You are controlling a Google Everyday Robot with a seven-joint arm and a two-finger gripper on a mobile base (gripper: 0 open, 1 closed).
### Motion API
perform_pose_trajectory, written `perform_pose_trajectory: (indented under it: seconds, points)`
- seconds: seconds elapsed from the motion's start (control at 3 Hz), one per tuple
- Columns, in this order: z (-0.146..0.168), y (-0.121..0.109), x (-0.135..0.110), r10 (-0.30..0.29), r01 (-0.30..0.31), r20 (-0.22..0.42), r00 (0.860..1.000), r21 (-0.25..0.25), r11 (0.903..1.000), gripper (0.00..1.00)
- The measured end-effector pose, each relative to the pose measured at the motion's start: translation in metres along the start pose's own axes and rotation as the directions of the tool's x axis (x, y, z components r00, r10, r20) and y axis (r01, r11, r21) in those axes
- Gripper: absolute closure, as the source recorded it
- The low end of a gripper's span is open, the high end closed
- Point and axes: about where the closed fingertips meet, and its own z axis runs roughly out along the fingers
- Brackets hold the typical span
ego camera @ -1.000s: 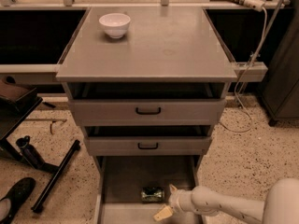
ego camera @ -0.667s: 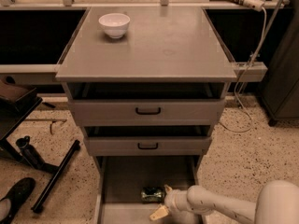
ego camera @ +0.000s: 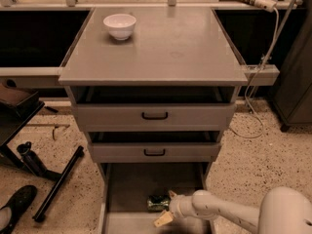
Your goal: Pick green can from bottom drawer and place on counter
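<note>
Gripper (ego camera: 167, 207) reaches low into the bottom drawer (ego camera: 127, 184), its two pale fingers spread apart, unclenched, just beside the right end of the one green can (ego camera: 157, 203), which lies on the drawer floor. One white bowl (ego camera: 120, 26) stands on the matte grey counter (ego camera: 161, 48). Two shallower drawers (ego camera: 112, 116) sit above. Speckled flooring (ego camera: 273, 150) surrounds the cabinet.

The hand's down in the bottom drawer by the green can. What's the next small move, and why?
Probably ease the hand a little further toward the can until its fingers straddle it, then close. The hand sits low in the bottom drawer, open, just right of the can and seemingly not yet around it.
</note>
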Motion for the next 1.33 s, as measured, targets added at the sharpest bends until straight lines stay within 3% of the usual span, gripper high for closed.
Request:
perform_pose_trajectory:
  seconds: [0.67, 1.33]
  points:
    - [0.046, -0.011, -0.011, -0.035, 0.035, -0.007, 0.999, -0.075, 0.9966, 0.00]
    - [0.069, -0.015, -0.005, -0.059, 0.056, -0.037, 0.998, -0.094, 0.9940, 0.00]
